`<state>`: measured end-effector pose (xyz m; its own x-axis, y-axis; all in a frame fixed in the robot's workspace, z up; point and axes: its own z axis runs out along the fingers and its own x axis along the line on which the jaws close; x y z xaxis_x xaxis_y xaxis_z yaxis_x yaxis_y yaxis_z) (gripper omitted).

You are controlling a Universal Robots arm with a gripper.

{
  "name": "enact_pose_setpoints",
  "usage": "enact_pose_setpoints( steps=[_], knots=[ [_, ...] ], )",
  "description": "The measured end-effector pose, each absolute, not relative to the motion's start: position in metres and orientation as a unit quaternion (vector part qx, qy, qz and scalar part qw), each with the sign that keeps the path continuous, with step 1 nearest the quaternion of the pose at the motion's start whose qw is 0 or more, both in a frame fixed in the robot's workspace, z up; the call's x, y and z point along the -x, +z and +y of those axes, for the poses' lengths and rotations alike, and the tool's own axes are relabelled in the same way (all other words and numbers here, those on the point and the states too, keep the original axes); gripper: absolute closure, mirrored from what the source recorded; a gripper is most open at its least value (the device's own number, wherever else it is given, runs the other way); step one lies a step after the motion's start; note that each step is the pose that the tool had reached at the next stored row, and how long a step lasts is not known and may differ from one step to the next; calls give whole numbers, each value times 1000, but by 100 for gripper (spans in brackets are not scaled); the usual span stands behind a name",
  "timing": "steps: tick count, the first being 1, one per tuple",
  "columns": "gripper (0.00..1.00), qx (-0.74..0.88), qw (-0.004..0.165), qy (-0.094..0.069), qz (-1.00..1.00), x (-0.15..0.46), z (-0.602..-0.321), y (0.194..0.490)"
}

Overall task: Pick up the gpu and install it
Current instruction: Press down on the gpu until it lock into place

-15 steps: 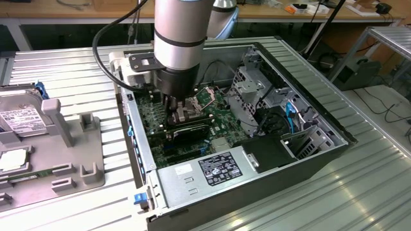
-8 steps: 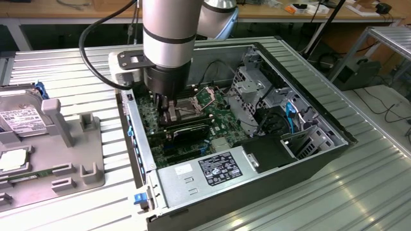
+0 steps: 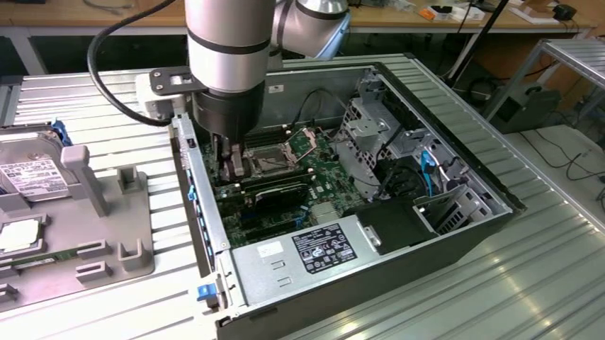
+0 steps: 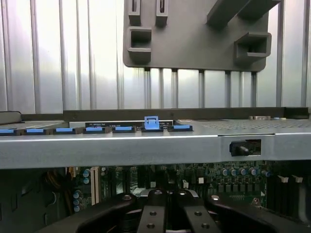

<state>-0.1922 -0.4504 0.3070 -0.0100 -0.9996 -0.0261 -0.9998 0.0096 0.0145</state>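
The gpu (image 3: 279,193) is a dark flat card standing on edge across the motherboard (image 3: 302,152) inside the open computer case (image 3: 444,142). My gripper (image 3: 229,173) reaches down into the case at the card's end nearest the case's rear wall. Its black fingers (image 4: 153,218) are pressed together, shut, with nothing visible between them. Whether the fingertips touch the card I cannot tell. In the wrist view my gripper (image 4: 167,218) hangs just above the green board, in front of the case's rear wall (image 4: 146,150).
A grey fixture tray (image 3: 113,205) at the exterior view's left holds a silver hard drive (image 3: 28,177) and a green memory stick (image 3: 38,261). The power supply (image 3: 302,248) fills the case's near end. Blue slot clips (image 4: 151,123) line the rear wall.
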Motion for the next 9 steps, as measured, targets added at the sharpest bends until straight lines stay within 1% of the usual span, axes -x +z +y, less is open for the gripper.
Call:
enact_pose_setpoints(
  steps=[9],
  knots=[
    [90, 704, 5, 15, 710, 202, -458, 311]
  ],
)
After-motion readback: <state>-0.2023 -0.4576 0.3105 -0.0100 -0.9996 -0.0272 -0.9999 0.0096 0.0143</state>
